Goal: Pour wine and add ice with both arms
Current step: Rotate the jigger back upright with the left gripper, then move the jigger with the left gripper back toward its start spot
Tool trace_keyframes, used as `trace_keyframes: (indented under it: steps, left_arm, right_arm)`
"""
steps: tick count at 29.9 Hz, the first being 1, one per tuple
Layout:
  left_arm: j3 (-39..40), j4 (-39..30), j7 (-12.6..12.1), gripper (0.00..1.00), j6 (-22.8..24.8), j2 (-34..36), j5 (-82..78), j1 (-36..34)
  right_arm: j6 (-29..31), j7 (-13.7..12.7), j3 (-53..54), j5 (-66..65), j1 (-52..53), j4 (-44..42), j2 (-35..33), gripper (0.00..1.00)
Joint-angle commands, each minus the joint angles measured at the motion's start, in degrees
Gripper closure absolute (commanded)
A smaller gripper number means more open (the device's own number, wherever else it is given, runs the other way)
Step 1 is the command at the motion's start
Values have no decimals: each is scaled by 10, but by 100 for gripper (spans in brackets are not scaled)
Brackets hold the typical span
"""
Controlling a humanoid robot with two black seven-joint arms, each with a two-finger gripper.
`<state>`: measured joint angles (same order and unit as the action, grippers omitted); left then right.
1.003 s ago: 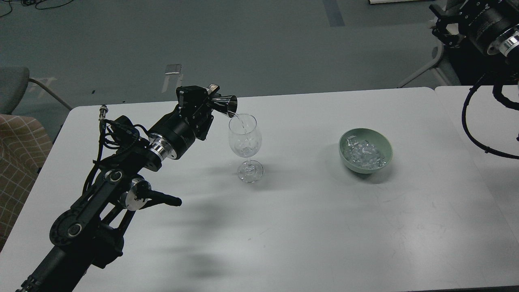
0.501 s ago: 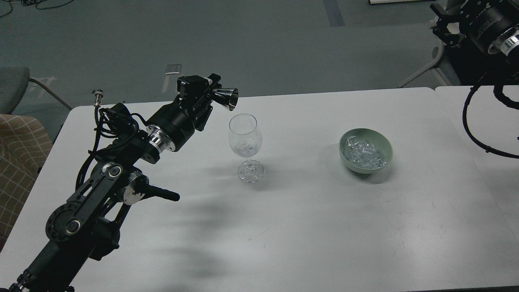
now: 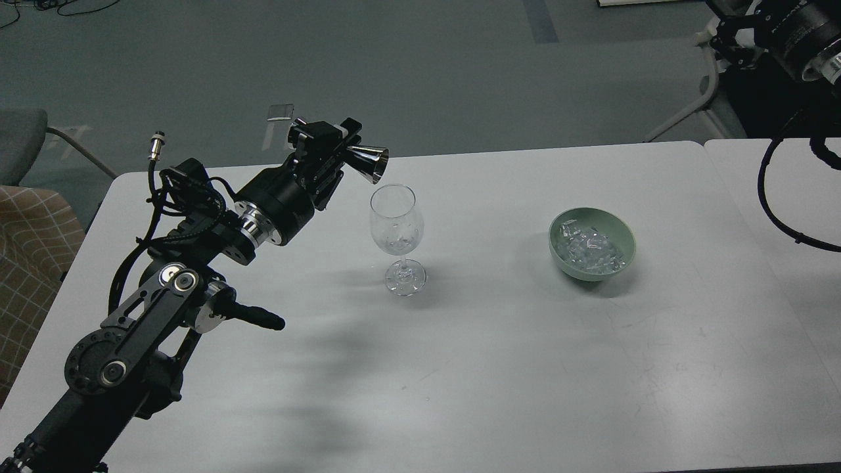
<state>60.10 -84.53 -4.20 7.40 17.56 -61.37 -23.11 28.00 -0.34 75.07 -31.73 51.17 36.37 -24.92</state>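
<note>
My left gripper (image 3: pixel 347 146) is shut on a shiny metal jigger (image 3: pixel 372 163), held on its side with its mouth facing right, just above and left of the rim of a clear stemmed wine glass (image 3: pixel 397 226). No stream leaves the jigger. The wine (image 3: pixel 397 246) shows only faintly, low in the glass. A pale green bowl (image 3: pixel 621 259) to the right holds the ice (image 3: pixel 589 250), several clear chunks. My right gripper (image 3: pixel 725 34) hangs dark at the top right corner, far from the bowl; its fingers cannot be told apart.
The glass and bowl stand on a white table (image 3: pixel 493 368). A second white table (image 3: pixel 782 203) adjoins its right edge. A chequered chair (image 3: pixel 29 236) sits off the left edge, and white chair legs (image 3: pixel 683 115) stand behind the far right corner.
The stream from the jigger into the glass has stopped. My left gripper has lifted the jigger up and slightly back from the rim. The right arm has drifted up and right.
</note>
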Motion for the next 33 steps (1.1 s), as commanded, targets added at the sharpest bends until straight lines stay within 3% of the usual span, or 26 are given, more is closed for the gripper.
trace_keyframes:
  steps: [1, 14, 19, 26, 33]
  left_arm:
    - [0, -5, 0, 100, 0, 1, 0, -1]
    - [41, -4, 5, 100, -5, -10, 61, 33]
    - [92, 12, -5, 100, -58, -37, 277, 33]
    - [130, 30, -3, 100, -64, -42, 387, 45]
    - [161, 115, -9, 100, -61, -42, 568, 45]
  right_arm:
    - [0, 0, 0, 0, -1, 1, 0, 0]
    - [0, 0, 0, 0, -3, 1, -2, 0]
    - [0, 0, 0, 0, -3, 2, 0, 0]
    - [0, -1, -1, 0, -3, 2, -3, 0]
    - [0, -1, -3, -1, -4, 0, -2, 0]
